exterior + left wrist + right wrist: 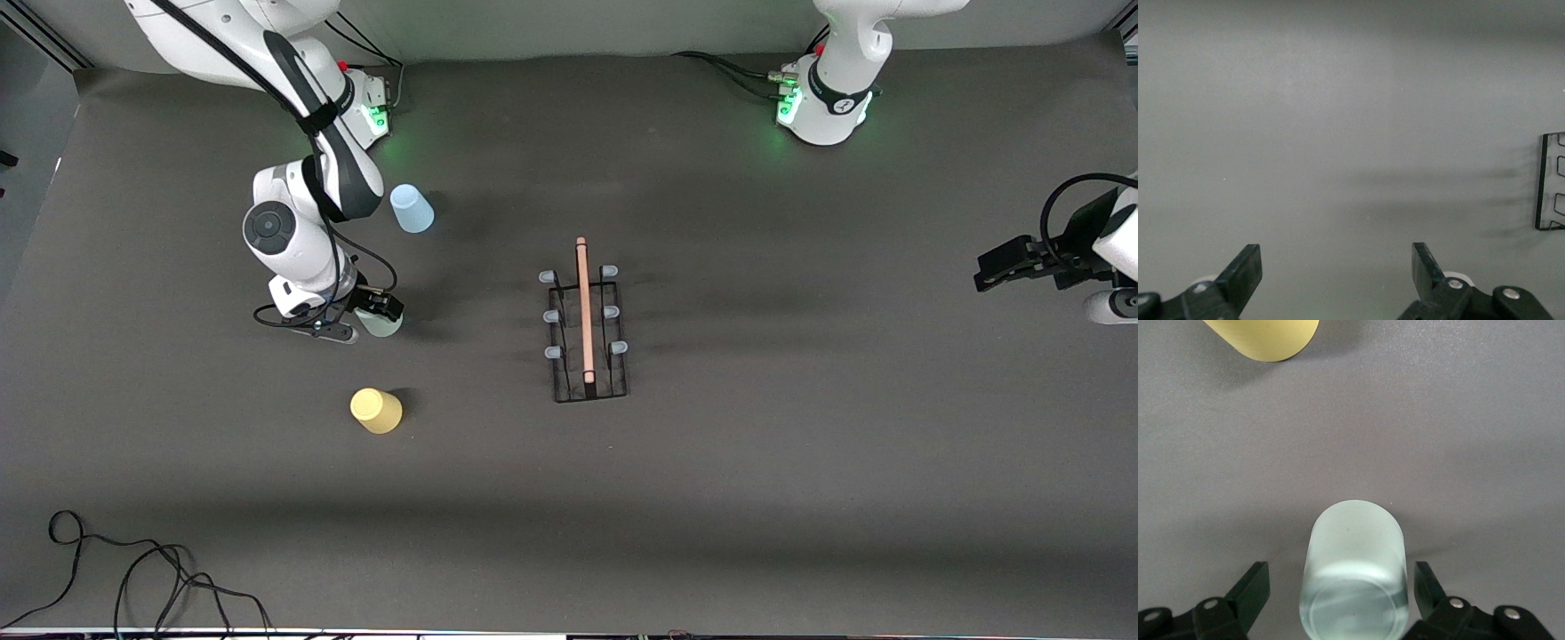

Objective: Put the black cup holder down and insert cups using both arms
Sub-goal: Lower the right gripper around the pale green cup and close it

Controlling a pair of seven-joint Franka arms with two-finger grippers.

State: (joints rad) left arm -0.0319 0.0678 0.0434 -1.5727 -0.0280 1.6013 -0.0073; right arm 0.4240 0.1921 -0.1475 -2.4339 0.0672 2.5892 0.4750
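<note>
The black cup holder (583, 311) stands mid-table, its wooden rod handle on top and pale-capped pegs down both sides; one edge of it (1548, 183) shows in the left wrist view. The pale green cup (382, 324) (1355, 573) stands between the fingers of my right gripper (378, 311) (1341, 587), which straddles it open, with a gap showing on one side. The light blue cup (412, 209) stands farther from the front camera than the green one, and the yellow cup (376, 411) (1268, 337) nearer. My left gripper (987, 271) (1337, 260) waits open over bare table at the left arm's end.
A dark mat (800, 444) covers the table. A loose black cable (133, 578) lies near the table's front edge at the right arm's end. Both arm bases (827, 107) glow green along the edge farthest from the front camera.
</note>
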